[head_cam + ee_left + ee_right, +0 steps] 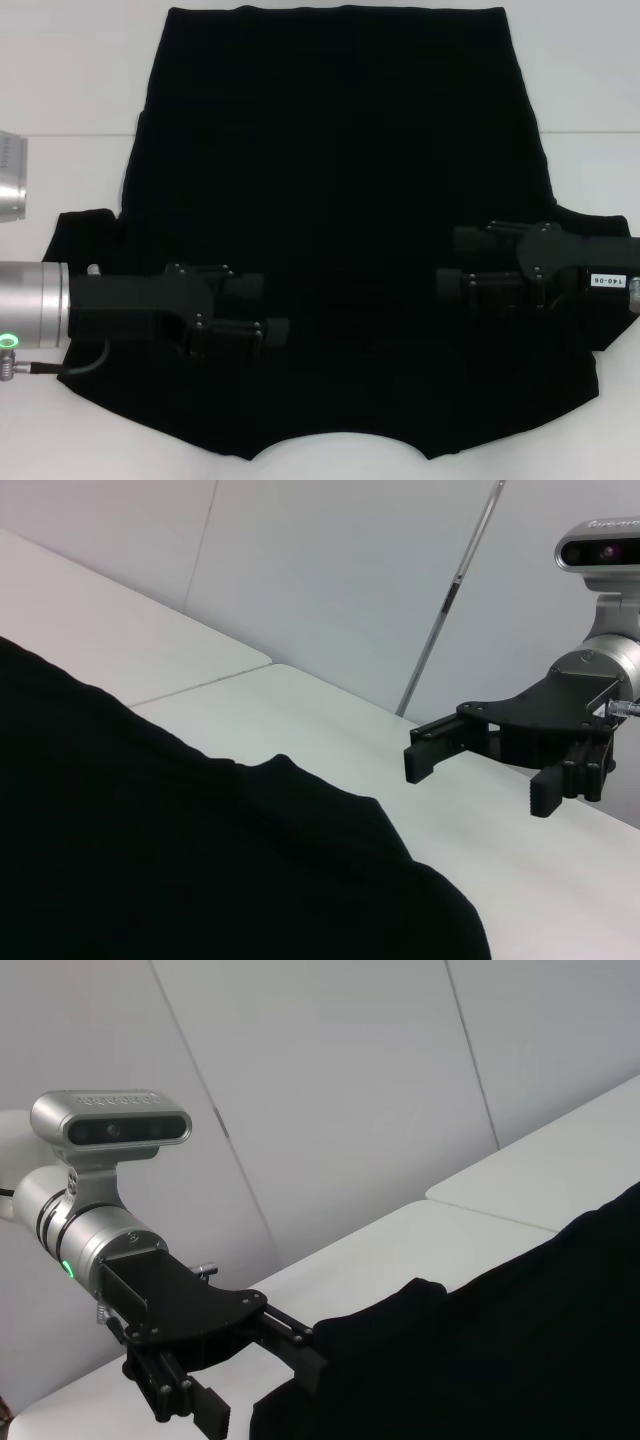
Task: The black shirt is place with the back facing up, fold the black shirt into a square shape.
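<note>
Your left claw [275,308] hangs over the near left part of the shirt [340,180]. It points in toward the middle. Its two fingers are spread apart, one a bit farther from you and one nearer. You can see this from the right wrist view too, where the left claw [265,1380] hovers at the edge of the cloth with nothing between its fingers. It does not touch the cloth.

Your right claw [450,262] hangs over the near right part of the shirt. It points in toward the middle too, facing the left claw. In the left wrist view the right claw [475,780] is plainly spread, and there is nothing in it. It floats above the bench [330,710] there, beside the edge of the shirt [200,860].

The shirt lies flat and spread out on the white bench [70,80]. It is big and black and fills most of the head view. The curved neck edge is at the near side, closest to you. A short sleeve sticks out at each side, right by each claw. The straight hem is at the far side.
</note>
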Robot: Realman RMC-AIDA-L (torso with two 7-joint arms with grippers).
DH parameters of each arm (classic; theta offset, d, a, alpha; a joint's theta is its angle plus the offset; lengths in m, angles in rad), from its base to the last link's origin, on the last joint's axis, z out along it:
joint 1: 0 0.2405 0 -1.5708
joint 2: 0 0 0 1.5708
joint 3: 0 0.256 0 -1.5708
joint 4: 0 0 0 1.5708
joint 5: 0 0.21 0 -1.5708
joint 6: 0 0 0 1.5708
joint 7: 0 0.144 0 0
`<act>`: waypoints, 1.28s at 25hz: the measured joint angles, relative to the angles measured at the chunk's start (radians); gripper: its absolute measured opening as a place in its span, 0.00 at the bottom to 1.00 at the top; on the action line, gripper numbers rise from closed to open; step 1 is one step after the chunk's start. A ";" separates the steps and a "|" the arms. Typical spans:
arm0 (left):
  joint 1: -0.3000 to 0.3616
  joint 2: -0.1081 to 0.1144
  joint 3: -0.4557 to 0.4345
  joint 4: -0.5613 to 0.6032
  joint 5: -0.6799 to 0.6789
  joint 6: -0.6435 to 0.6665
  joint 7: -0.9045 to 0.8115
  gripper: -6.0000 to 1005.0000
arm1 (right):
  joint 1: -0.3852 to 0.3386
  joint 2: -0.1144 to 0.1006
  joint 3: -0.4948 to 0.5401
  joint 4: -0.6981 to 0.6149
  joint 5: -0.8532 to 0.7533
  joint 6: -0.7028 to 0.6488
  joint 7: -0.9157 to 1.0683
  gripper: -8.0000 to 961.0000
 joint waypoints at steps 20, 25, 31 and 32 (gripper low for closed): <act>-0.005 0.041 -0.160 0.012 0.057 -0.013 -0.283 0.81 | 0.014 0.000 0.003 0.000 0.004 0.006 0.000 0.95; -0.006 0.061 -0.248 0.052 0.188 -0.016 -0.475 0.81 | 0.026 0.000 -0.001 0.000 0.004 0.014 0.004 0.95; -0.006 0.075 -0.314 0.091 0.314 -0.070 -0.657 0.81 | 0.035 -0.004 0.001 -0.001 0.005 0.018 0.005 0.95; -0.006 0.077 -0.322 0.092 0.329 -0.082 -0.676 0.81 | 0.036 -0.005 0.002 -0.001 0.005 0.018 0.006 0.95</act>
